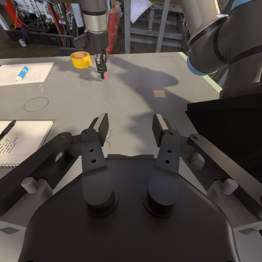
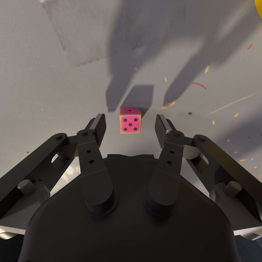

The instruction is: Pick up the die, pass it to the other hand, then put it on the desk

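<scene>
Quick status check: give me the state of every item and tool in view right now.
Die: on desk, between right tool's open fingers, ungripped.
Right tool: open, down at die.
Left tool: open, empty, above desk.
Tape roll: standing on end.
Glue stick: capped, lying on paper.
Pen: lying on notebook.

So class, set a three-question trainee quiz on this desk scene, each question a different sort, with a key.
1. True or false: the right claw is shut on the die.
2. Which is nearest the die? A) tape B) glue stick C) pen
3. Fill in: the left claw is open and holds ____.

Key: 1 false, its fingers are open with the die between them on the desk; 2 A; 3 nothing.
</scene>
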